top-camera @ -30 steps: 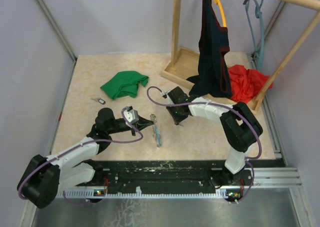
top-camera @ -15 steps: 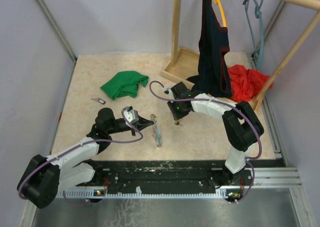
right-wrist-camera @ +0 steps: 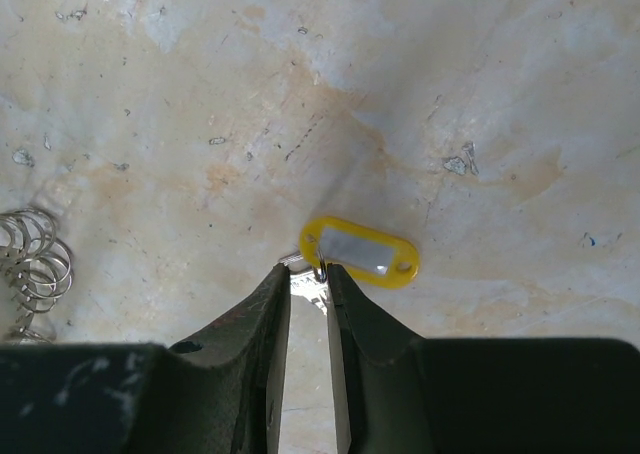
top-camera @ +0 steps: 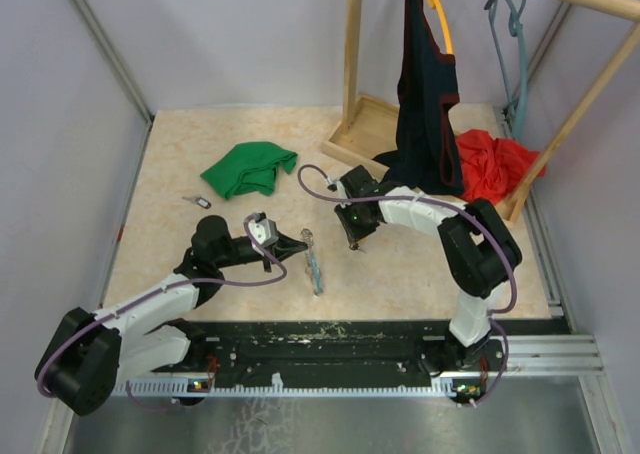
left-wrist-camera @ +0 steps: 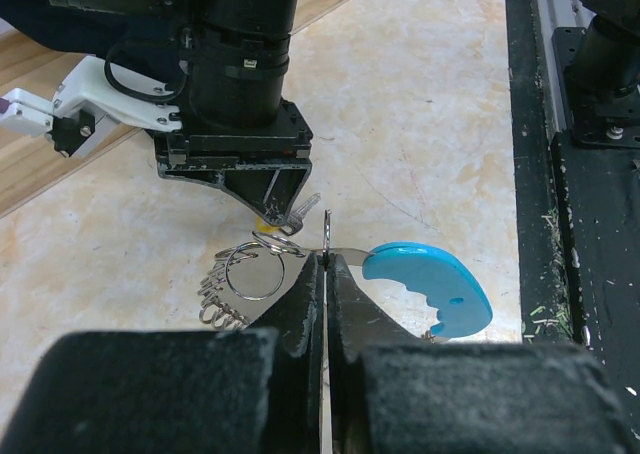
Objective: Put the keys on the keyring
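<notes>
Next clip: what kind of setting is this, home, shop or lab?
Probably a lab test cell: plain panel walls box in a table, the left arm and right arm are bolted to a rail at its edge, and a wooden clothes rack stands as a prop.

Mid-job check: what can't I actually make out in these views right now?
- Right wrist: whether the right hand grips the yellow key; its fingers hide the blade.
- Right wrist: keyring cut off by the left edge.
- Top: far key too small for colour.
- Left wrist: left hand hides the keyring's near part.
</notes>
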### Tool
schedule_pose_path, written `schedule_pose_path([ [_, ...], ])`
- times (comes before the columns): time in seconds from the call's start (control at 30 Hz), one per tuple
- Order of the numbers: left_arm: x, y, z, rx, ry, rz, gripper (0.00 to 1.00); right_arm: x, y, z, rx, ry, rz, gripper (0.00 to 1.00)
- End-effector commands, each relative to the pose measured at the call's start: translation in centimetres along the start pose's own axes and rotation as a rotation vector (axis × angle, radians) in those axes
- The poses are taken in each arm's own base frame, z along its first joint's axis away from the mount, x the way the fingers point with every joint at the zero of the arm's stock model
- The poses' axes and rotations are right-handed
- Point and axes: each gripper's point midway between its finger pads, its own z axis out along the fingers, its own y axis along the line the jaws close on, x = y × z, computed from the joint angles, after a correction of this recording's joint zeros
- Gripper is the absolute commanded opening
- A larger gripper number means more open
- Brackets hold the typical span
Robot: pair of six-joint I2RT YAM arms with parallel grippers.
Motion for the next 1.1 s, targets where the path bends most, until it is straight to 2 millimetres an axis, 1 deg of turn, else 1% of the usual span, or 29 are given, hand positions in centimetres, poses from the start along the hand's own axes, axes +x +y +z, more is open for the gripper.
schedule_pose_path([
  [0.0,-1.4,0.2,0.2,0.011,-0.038,0.027,0.0,-2.5,-0.1,-0.3,-0.011,-0.062,0.002,0.21],
  [0.3,-1.5,0.2,0.2,0.014,-0.038,0.027,0.0,-2.2,-0.1,0.0,-0.014,-0.044,0.002,0.12],
  [0.5,-1.4,0.2,0.2,0.014,-0.036,0.024,0.0,-2.0,-0.1,0.0,-0.017,-0.035,-0.003,0.1],
  [0.63,-1.4,0.2,0.2,0.016,-0.036,0.024,0.0,-2.0,0.0,0.1,-0.018,-0.033,-0.005,0.05],
  [0.7,-1.5,0.2,0.2,0.016,-0.038,0.026,0.0,-2.0,0.0,0.1,-0.02,-0.031,-0.007,0.0],
  [0.73,-1.5,0.2,0.2,0.015,-0.038,0.027,0.0,-2.0,0.0,0.1,-0.019,-0.031,-0.01,0.0],
  [0.83,-1.6,0.3,0.3,0.012,-0.041,0.025,0.0,-2.5,0.3,-0.6,-0.04,-0.064,-0.034,0.0],
  [0.93,-1.8,0.3,0.4,0.011,-0.049,0.02,0.0,-3.5,0.8,-2.2,-0.059,-0.133,-0.079,0.0],
  [1.0,-1.9,0.5,0.4,0.005,-0.054,0.022,0.0,-3.8,1.2,-3.3,-0.084,-0.172,-0.13,0.0],
  [1.07,-1.9,0.6,0.5,0.005,-0.057,0.024,0.0,-4.4,1.7,-5.0,-0.107,-0.239,-0.173,0.0],
])
